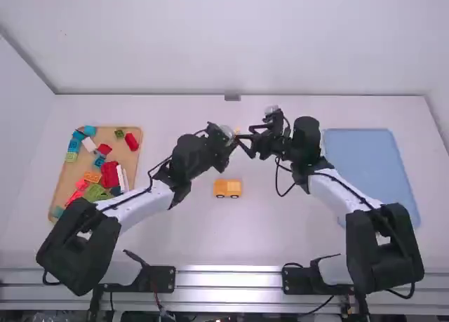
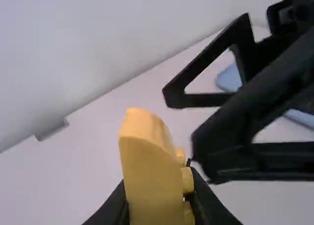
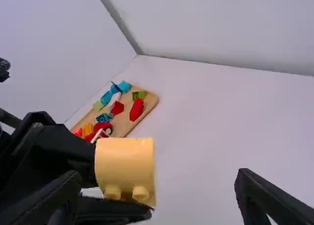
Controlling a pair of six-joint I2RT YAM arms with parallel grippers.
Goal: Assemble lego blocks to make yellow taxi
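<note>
1 yellow block [image 3: 125,161] is sitting clenched in left gripper [image 2: 159,200]; right gripper [image 3: 158,183], spread open, is facing it. Wheeled yellow body [image 1: 227,189] is resting nearer on table [image 1: 280,234]. Off-centre closure is risking twist or drop.

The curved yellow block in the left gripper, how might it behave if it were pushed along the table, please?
The curved yellow block would probably stay stiff, as its edges look firm in the left gripper. Its smooth surface might slide. Set on its rounded side, it could rock or tip.
</note>
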